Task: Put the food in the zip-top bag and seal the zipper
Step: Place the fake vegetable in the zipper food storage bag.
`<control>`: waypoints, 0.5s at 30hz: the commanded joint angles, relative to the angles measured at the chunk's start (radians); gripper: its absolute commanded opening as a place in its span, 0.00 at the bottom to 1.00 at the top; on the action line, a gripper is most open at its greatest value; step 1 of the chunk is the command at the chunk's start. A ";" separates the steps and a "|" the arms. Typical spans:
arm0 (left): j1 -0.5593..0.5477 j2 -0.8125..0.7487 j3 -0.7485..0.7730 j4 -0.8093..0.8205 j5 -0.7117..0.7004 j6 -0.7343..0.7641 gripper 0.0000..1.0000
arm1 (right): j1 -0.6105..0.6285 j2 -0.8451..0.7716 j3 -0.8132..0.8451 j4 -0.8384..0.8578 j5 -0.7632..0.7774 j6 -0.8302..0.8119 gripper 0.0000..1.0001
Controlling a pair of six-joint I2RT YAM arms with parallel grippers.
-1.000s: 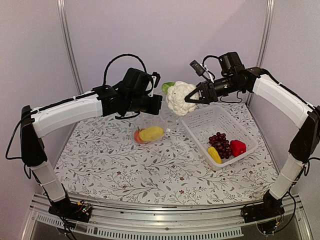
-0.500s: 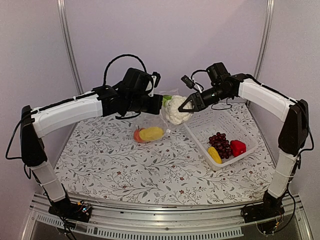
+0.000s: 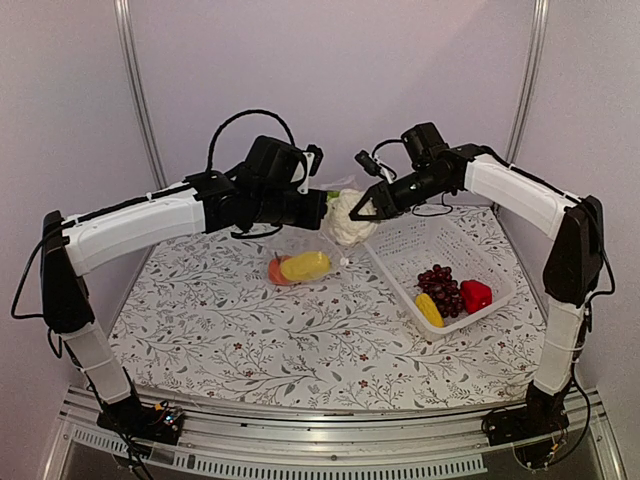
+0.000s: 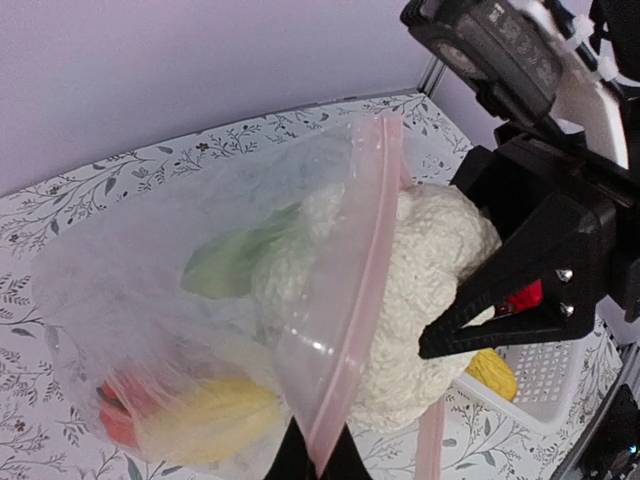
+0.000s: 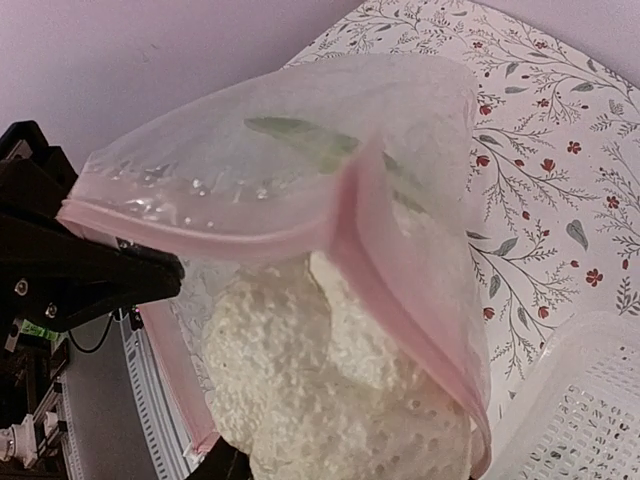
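Floral table [image 3: 250, 330], right end effector [image 3: 368, 208] holding cauliflower [image 3: 345, 222] partway inside zip-top bag [image 4: 140, 260]

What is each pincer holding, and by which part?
The left pincer pinches the zip-top bag by its zipper strip at the mouth. The right pincer grips the cauliflower by its white head, leaves inside the bag.

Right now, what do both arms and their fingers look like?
Left arm and right arm match: white shells on the long links, black joints and wrist housings, black cables looping over each wrist. Fingers are black, tapered, with small silver screws.
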 commanded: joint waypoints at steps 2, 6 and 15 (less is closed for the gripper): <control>-0.012 0.014 0.013 0.022 0.029 -0.007 0.00 | 0.008 0.031 0.030 0.015 -0.006 0.074 0.36; -0.015 0.026 0.026 0.026 0.041 -0.004 0.00 | 0.022 0.031 0.028 0.033 -0.044 0.108 0.39; -0.020 0.047 0.050 0.023 0.065 -0.022 0.00 | 0.051 0.048 0.062 0.068 0.010 0.162 0.63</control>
